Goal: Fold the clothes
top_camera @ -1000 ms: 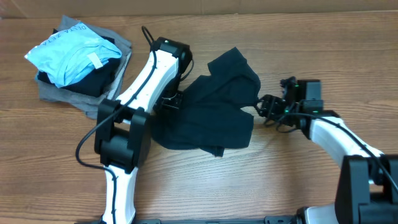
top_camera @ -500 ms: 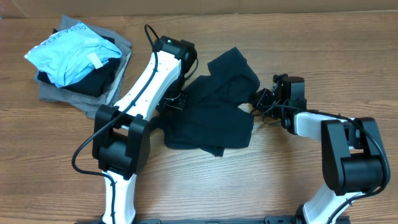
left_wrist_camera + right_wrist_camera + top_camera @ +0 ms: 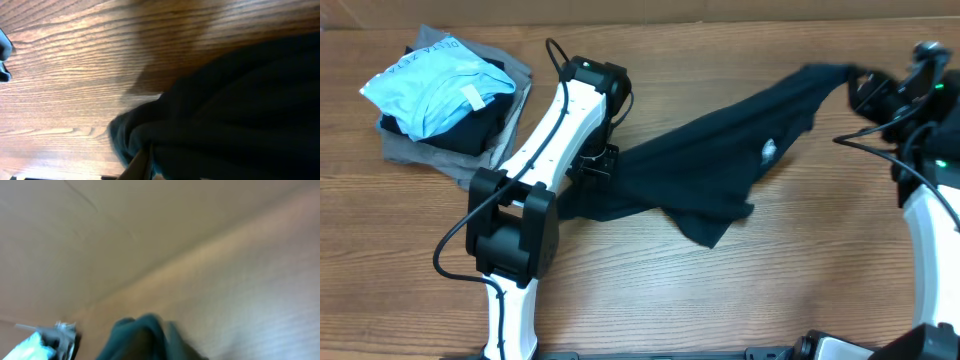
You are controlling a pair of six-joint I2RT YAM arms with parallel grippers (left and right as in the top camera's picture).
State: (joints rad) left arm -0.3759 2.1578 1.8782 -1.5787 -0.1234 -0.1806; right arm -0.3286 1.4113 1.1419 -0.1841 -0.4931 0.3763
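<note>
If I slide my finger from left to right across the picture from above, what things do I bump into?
pile of clothes, light blue on top → left gripper, pinching one end of the shirt → black T-shirt, stretched out → right gripper, holding the other end

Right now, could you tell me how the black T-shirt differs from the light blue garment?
The black T-shirt is stretched between the left gripper and the right gripper; the light blue garment lies on a pile, untouched. The T-shirt shows a white logo; the blue one, lettering. Both are clothing.
</note>
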